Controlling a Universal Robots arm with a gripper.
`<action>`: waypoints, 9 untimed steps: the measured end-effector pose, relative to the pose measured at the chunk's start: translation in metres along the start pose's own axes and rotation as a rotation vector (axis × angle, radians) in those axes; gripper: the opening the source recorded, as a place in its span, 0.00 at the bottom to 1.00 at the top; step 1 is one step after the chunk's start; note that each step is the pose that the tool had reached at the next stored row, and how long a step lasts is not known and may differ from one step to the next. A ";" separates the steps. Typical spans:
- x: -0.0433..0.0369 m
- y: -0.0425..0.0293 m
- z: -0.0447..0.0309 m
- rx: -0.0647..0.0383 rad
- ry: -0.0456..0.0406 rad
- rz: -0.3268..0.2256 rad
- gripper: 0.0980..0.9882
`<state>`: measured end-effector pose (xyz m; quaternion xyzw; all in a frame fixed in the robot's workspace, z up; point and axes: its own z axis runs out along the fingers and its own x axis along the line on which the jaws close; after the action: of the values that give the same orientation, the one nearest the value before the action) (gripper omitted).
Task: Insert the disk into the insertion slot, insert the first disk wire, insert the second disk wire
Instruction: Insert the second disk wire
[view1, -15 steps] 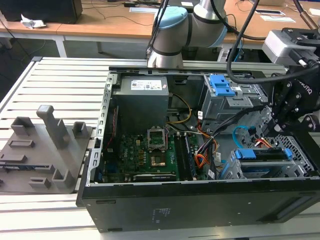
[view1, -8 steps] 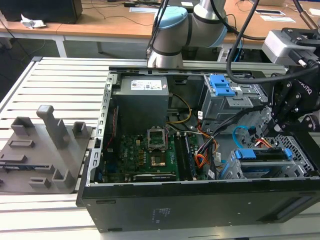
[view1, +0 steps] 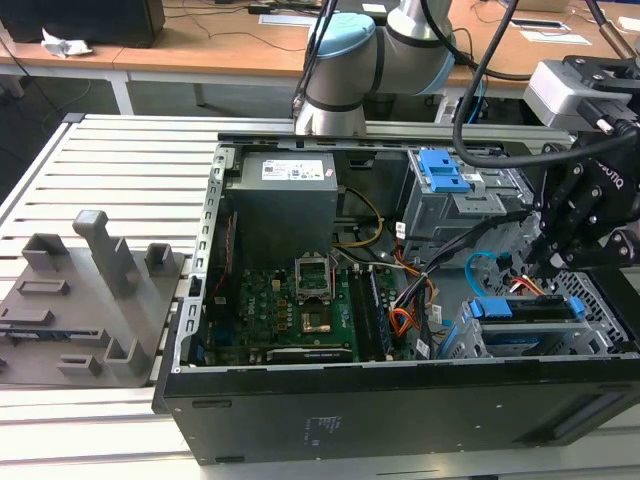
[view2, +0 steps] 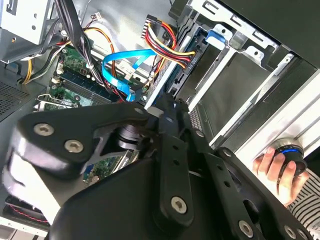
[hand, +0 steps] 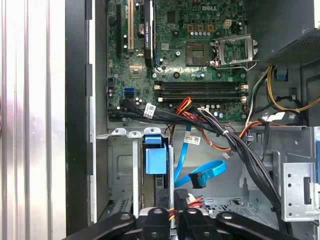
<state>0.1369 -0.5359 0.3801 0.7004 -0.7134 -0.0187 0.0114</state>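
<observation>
Gripper (view1: 535, 265) beside first disk wire (view2: 172, 45)

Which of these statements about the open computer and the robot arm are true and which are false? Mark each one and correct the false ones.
1. The disk sits in the insertion slot. True.
2. The plug of the second disk wire is seated in the disk. False: its plug end hangs free, apart from the disk.
3. The gripper is at the exterior view's left. False: it is at the exterior view's right, by the insertion slot.
4. In the second wrist view, a person's hand is on a knob. True.
5. A cooler covers the processor socket. False: the socket lies bare.
</observation>
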 end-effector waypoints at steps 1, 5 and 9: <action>0.0000 0.0000 0.0000 0.000 0.0000 0.000 0.15; 0.0000 0.0000 0.0000 0.000 0.0000 0.000 0.23; -0.0099 0.0002 0.0002 0.000 0.0000 -0.001 0.23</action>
<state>0.1369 -0.5260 0.3801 0.7007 -0.7131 -0.0187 0.0114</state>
